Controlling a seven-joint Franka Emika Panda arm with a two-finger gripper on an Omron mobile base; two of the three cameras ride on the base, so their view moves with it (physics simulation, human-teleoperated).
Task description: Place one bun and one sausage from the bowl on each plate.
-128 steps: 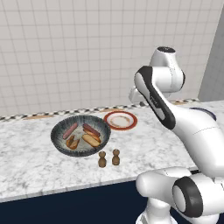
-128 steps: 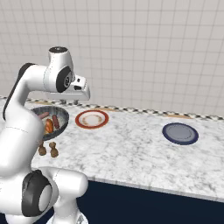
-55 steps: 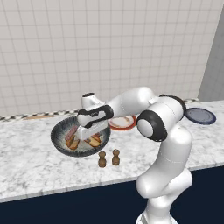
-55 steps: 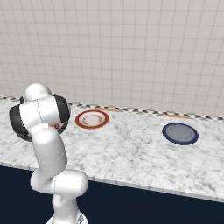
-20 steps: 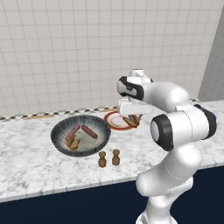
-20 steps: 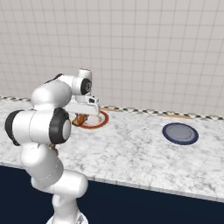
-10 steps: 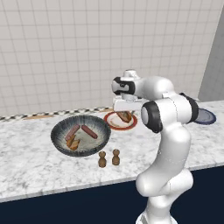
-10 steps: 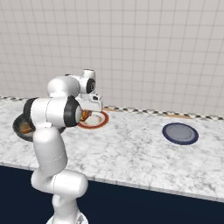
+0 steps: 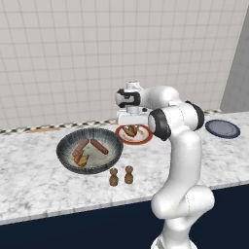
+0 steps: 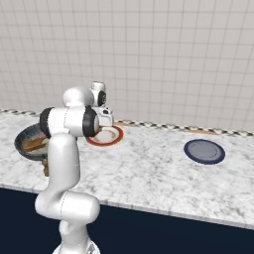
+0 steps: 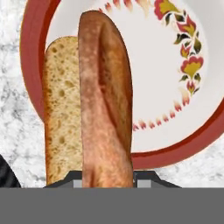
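Our hand point(image 9: 131, 130) is clamped on a bun point(image 11: 94, 100) and holds it above the red-rimmed plate point(image 11: 183, 109). The bowl point(image 9: 89, 150) holds two sausages point(image 9: 99, 146) and the second bun point(image 9: 81, 159); the blue plate point(image 10: 204, 151) sits well apart on the counter point(image 10: 149, 178). Risk: the bun hangs toward the plate's edge, so a high release may let it tip or roll onto the counter.

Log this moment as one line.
gripper: shut on bun | over red-rimmed plate | bowl: two sausages, one bun | blue plate: bare
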